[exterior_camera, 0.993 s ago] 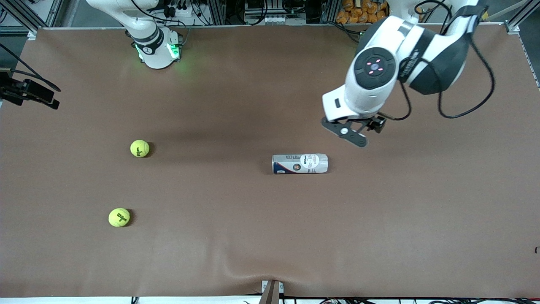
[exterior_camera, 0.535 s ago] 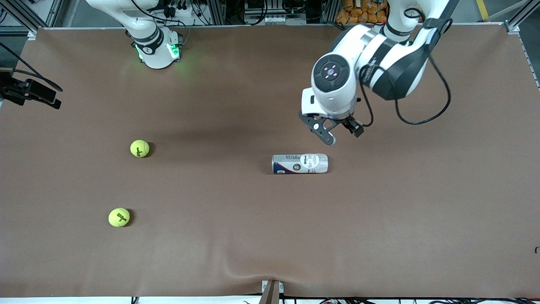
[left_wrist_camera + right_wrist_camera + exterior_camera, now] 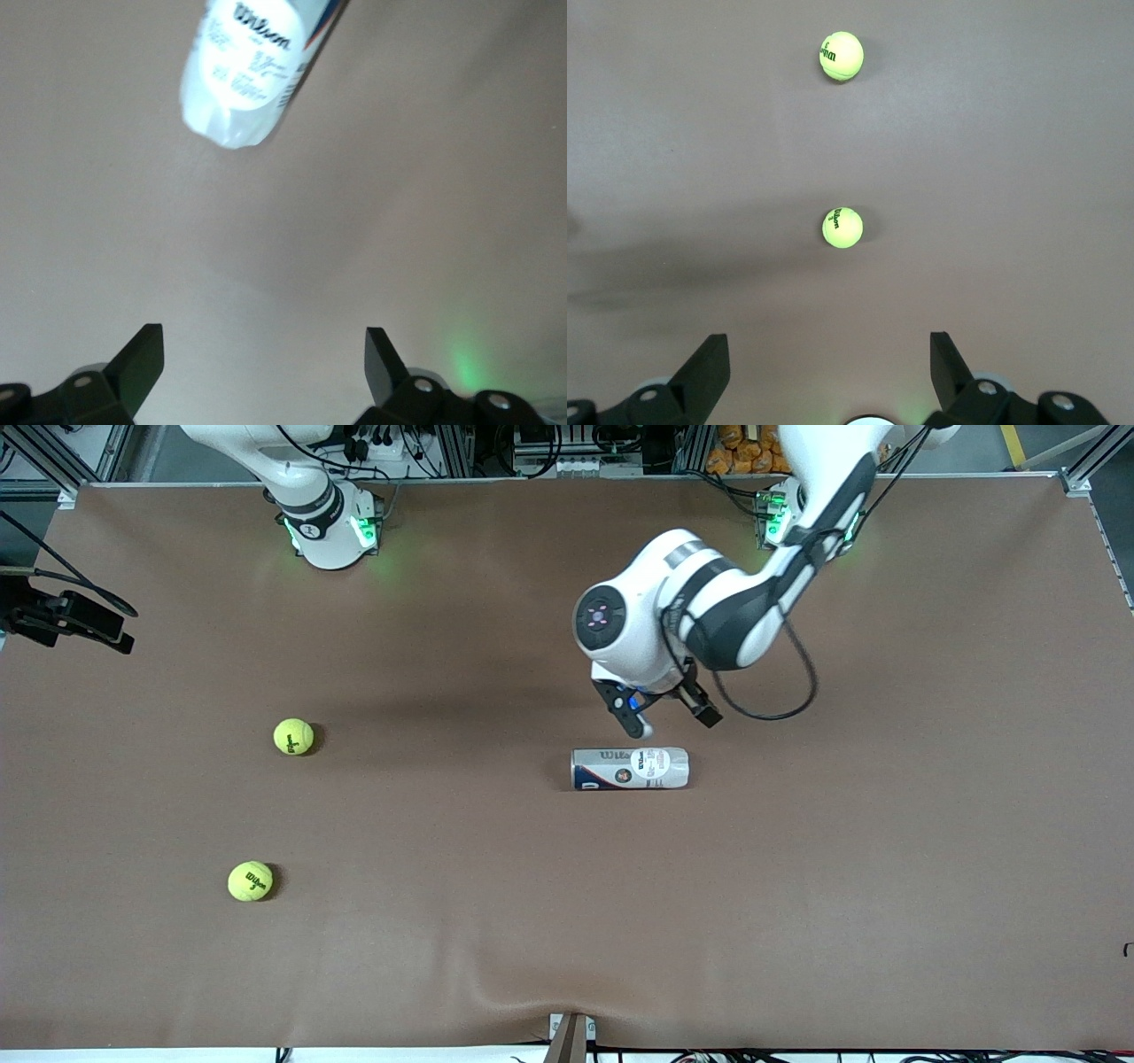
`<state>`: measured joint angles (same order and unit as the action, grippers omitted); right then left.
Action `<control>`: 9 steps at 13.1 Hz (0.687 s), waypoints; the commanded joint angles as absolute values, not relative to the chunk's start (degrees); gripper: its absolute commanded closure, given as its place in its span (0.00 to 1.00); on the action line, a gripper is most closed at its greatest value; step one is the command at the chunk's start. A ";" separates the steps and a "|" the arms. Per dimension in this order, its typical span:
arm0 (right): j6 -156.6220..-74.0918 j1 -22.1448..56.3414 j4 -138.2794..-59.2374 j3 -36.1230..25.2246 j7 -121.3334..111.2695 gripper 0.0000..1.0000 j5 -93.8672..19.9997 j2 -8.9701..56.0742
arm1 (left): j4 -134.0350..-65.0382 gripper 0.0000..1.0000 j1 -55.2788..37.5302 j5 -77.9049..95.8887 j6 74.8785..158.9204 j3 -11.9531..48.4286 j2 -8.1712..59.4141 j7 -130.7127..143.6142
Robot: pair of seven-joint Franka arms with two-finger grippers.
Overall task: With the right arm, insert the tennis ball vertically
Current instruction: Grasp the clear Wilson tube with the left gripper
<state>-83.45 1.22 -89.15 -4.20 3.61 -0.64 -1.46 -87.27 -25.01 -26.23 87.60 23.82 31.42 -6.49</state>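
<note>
Two yellow tennis balls lie toward the right arm's end of the table. One ball [image 3: 293, 737] [image 3: 842, 227] is farther from the front camera than the other ball [image 3: 251, 881] [image 3: 842, 56]. A white Wilson ball can [image 3: 630, 769] [image 3: 252, 62] lies on its side mid-table. My left gripper [image 3: 666, 716] [image 3: 261, 341] hangs open and empty over bare table beside the can. My right gripper [image 3: 828, 341] is open and empty, high over the table near its own base, looking down on both balls; the front view shows it at the left edge.
The brown table cover [image 3: 797, 886] wrinkles at its front edge, where a clamp [image 3: 571, 1036] sits. My black right gripper [image 3: 66, 615] juts in at the right arm's end. The right arm's base [image 3: 328, 527] stands at the back edge.
The left arm has swung toward the right arm's end of the table, bringing its open gripper close beside the lying can. Balls, can and right arm have not moved.
</note>
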 commanded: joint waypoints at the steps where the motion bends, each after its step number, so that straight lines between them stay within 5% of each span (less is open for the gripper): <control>1: -83.14 1.49 -89.21 -4.22 4.48 0.00 -0.44 -1.93 | -85.78 0.00 -25.66 -28.82 87.10 23.64 34.44 -6.59; 9: -83.41 1.93 -89.12 -4.22 5.27 0.00 -0.44 -1.85 | -83.67 0.00 -29.44 -36.12 89.28 23.38 41.22 -11.75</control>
<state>-83.46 1.25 -89.15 -4.20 3.77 -0.64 -1.46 -85.85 -29.12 -34.66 88.55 23.80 39.64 -8.36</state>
